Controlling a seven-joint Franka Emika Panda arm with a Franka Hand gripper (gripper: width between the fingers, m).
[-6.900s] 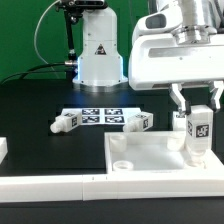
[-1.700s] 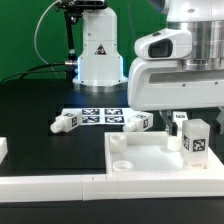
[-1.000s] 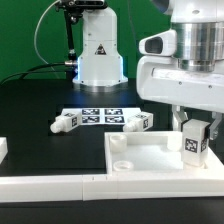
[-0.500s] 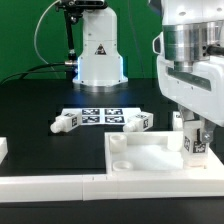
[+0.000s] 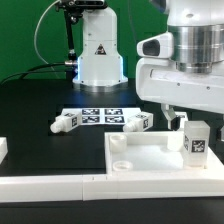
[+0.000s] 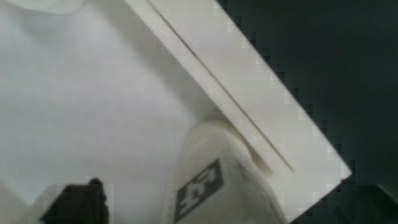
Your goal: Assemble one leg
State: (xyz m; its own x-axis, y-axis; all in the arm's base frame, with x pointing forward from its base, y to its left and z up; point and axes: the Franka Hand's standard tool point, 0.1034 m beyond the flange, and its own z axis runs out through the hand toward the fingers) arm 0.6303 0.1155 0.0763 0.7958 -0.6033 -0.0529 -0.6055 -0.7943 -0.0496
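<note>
A leg (image 5: 197, 141) stands upright in the corner of the large white panel (image 5: 150, 157) at the exterior view's right. My gripper (image 5: 192, 121) hangs right over its top. One dark finger (image 5: 172, 119) shows a little apart from the leg's side, and the jaws look open around it. In the wrist view the leg (image 6: 222, 180) stands by the panel's edge (image 6: 214, 80), with one dark fingertip (image 6: 80, 200) apart from it. The other finger shows on the leg's other side.
Two more look-alike legs (image 5: 66, 122) (image 5: 137, 122) lie on the black table by the marker board (image 5: 100, 114). The arm's white base (image 5: 100, 55) stands behind. A white block (image 5: 3, 148) sits at the left edge and a white rail (image 5: 50, 185) along the front.
The wrist has turned back about its own axis above the leg. The fingers that gripped the leg over a second ago now stand apart from it. The leg stays upright in the corner.
</note>
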